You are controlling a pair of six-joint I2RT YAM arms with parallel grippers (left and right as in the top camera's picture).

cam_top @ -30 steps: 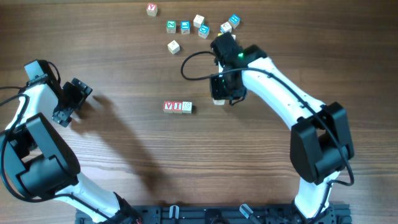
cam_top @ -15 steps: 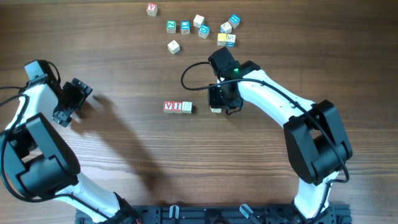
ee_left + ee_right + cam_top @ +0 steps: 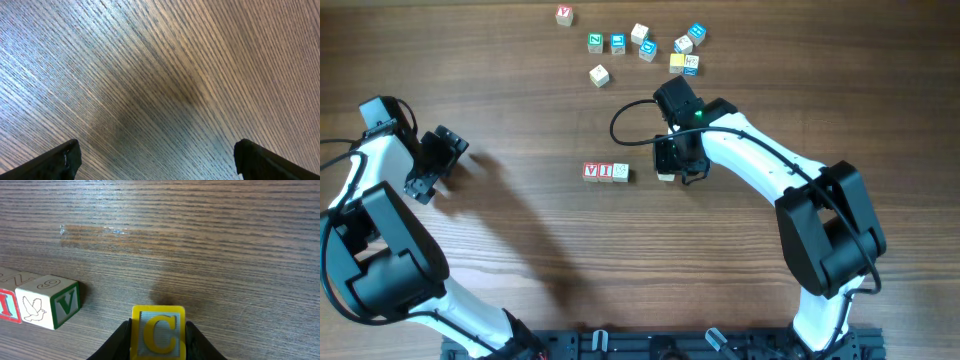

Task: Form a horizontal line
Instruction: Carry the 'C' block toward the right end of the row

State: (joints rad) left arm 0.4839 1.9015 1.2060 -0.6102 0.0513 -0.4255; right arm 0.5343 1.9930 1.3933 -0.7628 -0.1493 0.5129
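Brown wood-grain table (image 3: 520, 250); right gripper (image 3: 158, 341) clasping yellow cube (image 3: 158, 330), left gripper (image 3: 157, 157) spread wide

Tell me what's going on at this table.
The right gripper is shut on a yellow cube marked C, holding it low just right of a row of three cubes mid-table, a gap between them. The left gripper hangs open over the table at the left. More cubes lie scattered along the far edge.

The C cube (image 3: 158, 332) is yellow, its letter on pale blue; the V cube (image 3: 47, 302) is pale, lettered green.
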